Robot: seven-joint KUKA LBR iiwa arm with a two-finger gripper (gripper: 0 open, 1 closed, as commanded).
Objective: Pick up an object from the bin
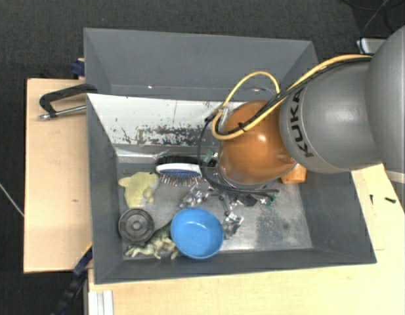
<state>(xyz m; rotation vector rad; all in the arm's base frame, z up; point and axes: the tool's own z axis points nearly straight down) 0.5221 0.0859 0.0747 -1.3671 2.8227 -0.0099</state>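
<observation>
While the arm (340,117) reaches low into the bin (281,225), gripper (218,205) sits mid-floor.
Gripper btwn blue bowl (197,233) & blue-white brush (178,170), close to both; spread or pressed together, can't tell. Yellow lump (138,188), black disc (136,224) lie left.

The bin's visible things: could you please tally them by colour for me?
Blue: 1, the round blue plastic bowl
Black: 1, the round black ridged disc
Pale yellow: 1, the limp pale yellow lump
Blue and white: 1, the black-backed hairbrush
Olive: 1 cluster of small olive pieces
Orange: 1, the block beside the arm
Total: 6; the arm may hide more.
</observation>
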